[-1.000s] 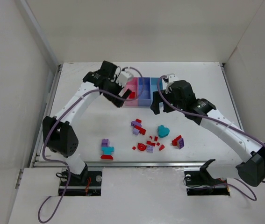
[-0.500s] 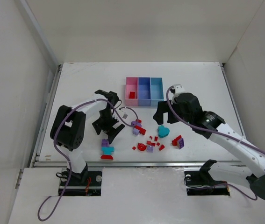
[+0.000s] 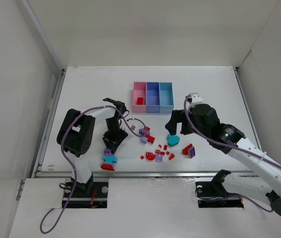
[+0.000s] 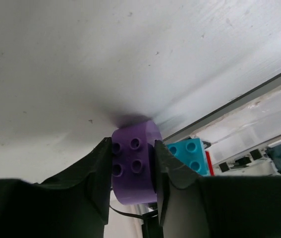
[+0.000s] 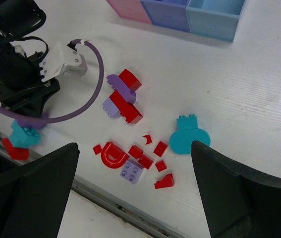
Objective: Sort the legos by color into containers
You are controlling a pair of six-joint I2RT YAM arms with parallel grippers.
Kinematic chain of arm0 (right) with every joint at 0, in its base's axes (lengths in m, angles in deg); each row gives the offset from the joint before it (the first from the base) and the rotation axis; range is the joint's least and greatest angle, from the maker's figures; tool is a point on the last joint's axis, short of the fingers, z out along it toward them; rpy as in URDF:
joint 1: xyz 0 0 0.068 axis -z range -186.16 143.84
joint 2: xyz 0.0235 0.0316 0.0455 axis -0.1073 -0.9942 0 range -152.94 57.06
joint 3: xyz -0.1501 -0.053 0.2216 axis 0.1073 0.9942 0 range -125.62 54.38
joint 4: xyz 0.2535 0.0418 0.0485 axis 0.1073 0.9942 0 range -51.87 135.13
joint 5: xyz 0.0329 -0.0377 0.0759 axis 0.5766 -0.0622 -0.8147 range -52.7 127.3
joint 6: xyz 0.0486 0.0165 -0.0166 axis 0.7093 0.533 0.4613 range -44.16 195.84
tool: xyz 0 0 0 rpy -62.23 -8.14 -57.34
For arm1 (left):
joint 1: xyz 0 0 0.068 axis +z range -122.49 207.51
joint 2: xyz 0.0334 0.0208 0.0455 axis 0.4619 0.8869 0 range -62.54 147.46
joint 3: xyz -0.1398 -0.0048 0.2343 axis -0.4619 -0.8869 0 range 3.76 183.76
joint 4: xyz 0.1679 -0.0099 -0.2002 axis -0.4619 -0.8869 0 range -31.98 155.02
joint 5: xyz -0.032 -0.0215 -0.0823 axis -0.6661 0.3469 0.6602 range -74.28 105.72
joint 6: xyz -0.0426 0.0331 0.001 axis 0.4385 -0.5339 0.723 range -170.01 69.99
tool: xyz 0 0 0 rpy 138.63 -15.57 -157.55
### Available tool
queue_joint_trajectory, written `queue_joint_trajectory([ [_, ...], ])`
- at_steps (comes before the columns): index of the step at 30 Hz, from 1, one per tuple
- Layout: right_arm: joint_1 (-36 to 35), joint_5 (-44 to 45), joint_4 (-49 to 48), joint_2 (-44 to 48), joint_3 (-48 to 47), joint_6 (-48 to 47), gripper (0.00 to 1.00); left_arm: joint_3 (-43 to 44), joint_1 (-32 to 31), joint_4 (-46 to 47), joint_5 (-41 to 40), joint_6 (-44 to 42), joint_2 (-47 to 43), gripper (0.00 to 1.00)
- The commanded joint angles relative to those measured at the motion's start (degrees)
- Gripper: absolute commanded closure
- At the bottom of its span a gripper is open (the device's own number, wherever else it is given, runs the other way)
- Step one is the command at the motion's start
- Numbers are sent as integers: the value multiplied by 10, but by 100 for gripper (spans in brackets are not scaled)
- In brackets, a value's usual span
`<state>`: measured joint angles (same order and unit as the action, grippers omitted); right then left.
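Note:
My left gripper is shut on a round purple lego just above the table near the front rail. A teal brick and a red piece lie right beside it. In the top view this gripper is at the near left. My right gripper hangs open over the scattered legos: a teal heart, a red arch, a lilac brick and several tiny red bricks. The containers, pink, purple-blue and light blue, stand at the back, with one red piece in the pink one.
A red and lilac cluster lies between the two grippers. A red and purple pair sits right of the heart. The metal rail runs along the table's front edge, and white walls close in both sides.
My left arm swung from the containers down to the near-left pieces and shut on the purple lego. My right arm drew back from the containers and now hovers over the pile, still open.

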<state>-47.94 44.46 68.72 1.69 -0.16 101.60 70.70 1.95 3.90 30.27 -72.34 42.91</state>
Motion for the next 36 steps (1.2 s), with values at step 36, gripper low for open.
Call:
queue_joint_trajectory([
  [36,-56,-58,-318,-359,-230,-85,0,608,50,-8,16,112,103,100],
])
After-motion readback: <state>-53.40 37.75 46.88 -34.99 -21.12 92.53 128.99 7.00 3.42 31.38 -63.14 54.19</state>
